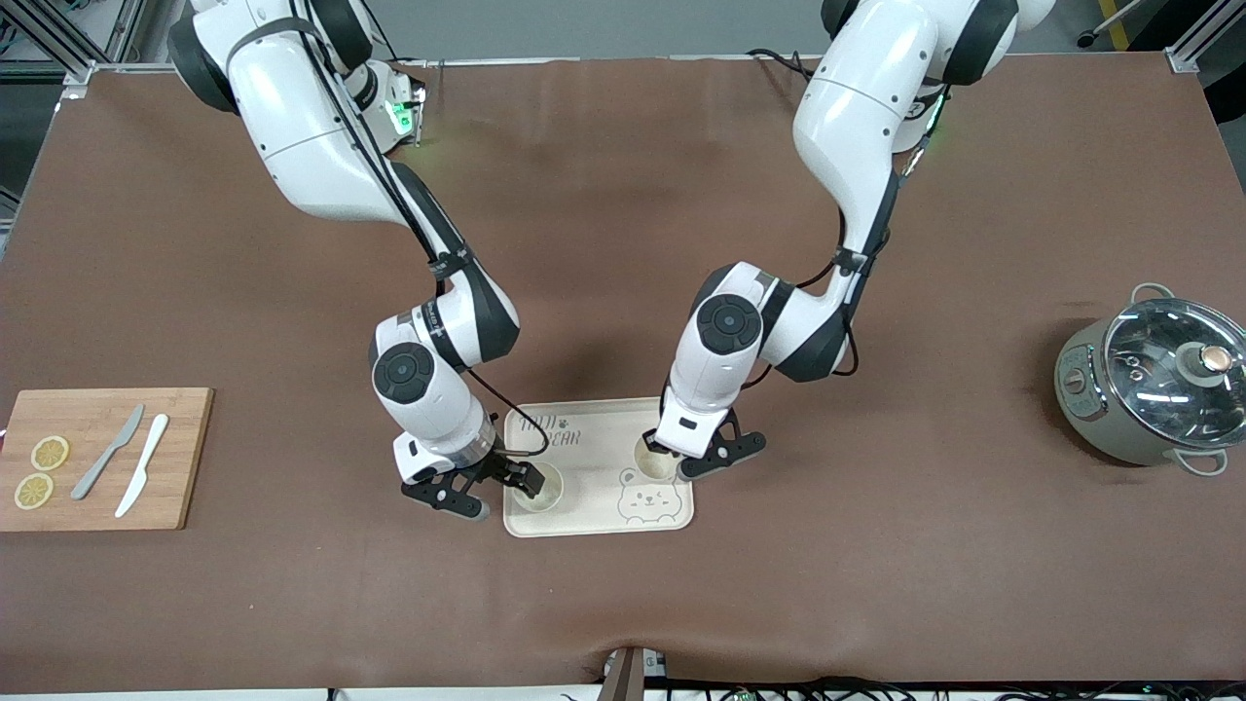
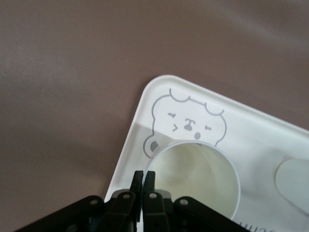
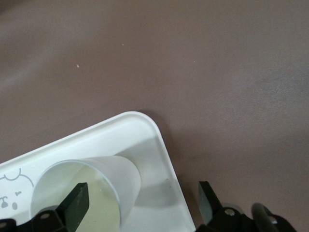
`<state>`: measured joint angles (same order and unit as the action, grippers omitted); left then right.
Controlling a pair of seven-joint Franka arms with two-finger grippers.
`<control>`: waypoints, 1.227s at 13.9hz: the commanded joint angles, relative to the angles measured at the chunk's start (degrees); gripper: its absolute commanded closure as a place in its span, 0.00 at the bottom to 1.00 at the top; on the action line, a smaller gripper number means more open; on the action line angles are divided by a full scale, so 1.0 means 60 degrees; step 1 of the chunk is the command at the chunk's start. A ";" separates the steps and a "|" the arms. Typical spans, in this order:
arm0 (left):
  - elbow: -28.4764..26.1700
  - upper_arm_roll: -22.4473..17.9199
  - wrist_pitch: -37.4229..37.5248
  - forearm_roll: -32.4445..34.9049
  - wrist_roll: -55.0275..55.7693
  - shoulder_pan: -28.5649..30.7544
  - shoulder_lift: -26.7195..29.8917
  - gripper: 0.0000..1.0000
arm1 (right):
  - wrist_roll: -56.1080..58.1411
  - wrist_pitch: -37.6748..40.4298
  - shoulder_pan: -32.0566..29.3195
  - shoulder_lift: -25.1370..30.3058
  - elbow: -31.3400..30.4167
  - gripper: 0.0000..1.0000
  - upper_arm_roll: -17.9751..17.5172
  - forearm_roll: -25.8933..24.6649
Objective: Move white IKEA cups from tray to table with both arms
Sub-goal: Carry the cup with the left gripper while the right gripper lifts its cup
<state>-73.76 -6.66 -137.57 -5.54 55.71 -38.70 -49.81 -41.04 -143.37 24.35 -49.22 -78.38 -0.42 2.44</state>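
A cream tray (image 1: 599, 438) with a bear print lies at mid-table, and both white cups stand on it. One cup (image 1: 541, 490) is in the tray's corner toward the right arm's end. My right gripper (image 1: 501, 494) is open around its wall, one finger over the mouth and the other outside the tray edge. In the right wrist view the cup (image 3: 91, 186) sits between the spread fingers (image 3: 77, 203) of that gripper (image 3: 142, 199). The other cup (image 1: 650, 460) stands beside the bear print. My left gripper (image 1: 678, 469) is shut on its rim; the left wrist view shows cup (image 2: 193, 179) and gripper (image 2: 144, 181).
A wooden board (image 1: 102, 458) with two lemon slices and two knives lies toward the right arm's end. A grey pot (image 1: 1154, 380) with a glass lid stands toward the left arm's end. Brown table (image 1: 623, 604) surrounds the tray.
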 commanded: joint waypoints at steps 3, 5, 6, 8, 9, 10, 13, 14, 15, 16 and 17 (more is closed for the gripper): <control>-0.0026 -0.0426 0.0236 0.0087 0.0208 -0.0024 0.0566 1.00 | -0.0002 0.0017 0.0131 -0.0190 0.0363 0.00 0.0056 -0.0187; -0.0012 -0.0457 0.0806 0.0161 -0.0186 0.0078 0.0743 1.00 | -0.0002 0.0017 0.0131 -0.0204 0.0364 0.00 0.0056 -0.0187; -0.0026 -0.0486 0.1012 0.0175 -0.0362 0.0093 0.0859 1.00 | -0.0002 0.0017 0.0131 -0.0205 0.0364 0.00 0.0056 -0.0187; -0.0026 -0.0515 0.1393 0.0161 -0.0757 0.0238 0.0933 1.00 | -0.0016 0.0017 0.0131 -0.0234 0.0349 0.00 0.0056 -0.0318; -0.0041 -0.0515 0.1641 0.0161 -0.0992 0.0414 0.1122 1.00 | -0.0016 0.0017 0.0146 -0.0248 0.0349 0.00 0.0056 -0.0420; -0.0070 -0.0515 0.1948 0.0161 -0.1313 0.0590 0.1197 1.00 | -0.0016 0.0017 0.0146 -0.0278 0.0363 0.00 0.0056 -0.0465; -0.0085 -0.0501 0.2462 0.0161 -0.1842 0.1102 0.1329 1.00 | -0.0016 0.0003 0.0233 -0.0293 0.0349 0.00 0.0056 -0.0465; -0.0099 -0.0501 0.2682 0.0161 -0.2206 0.1263 0.1387 1.00 | -0.0016 0.0003 0.0292 -0.0293 0.0349 0.00 0.0056 -0.0465; -0.0114 -0.0486 0.2945 0.0161 -0.2601 0.1483 0.1475 1.00 | -0.0031 0.0003 0.0292 -0.0293 0.0363 0.00 0.0056 -0.0465; -0.0114 -0.0486 0.3194 0.0161 -0.2823 0.1644 0.1505 1.00 | -0.0031 0.0017 0.0321 -0.0293 0.0378 0.00 0.0056 -0.0465; -0.0114 -0.0486 0.3327 0.0161 -0.2941 0.1834 0.1505 1.00 | -0.0031 0.0017 0.0321 -0.0293 0.0407 0.06 0.0056 -0.0465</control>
<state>-73.19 -9.95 -119.93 -5.44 39.99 -29.26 -42.57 -40.84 -143.36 25.85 -50.09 -77.67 -0.43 0.88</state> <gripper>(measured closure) 0.969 0.004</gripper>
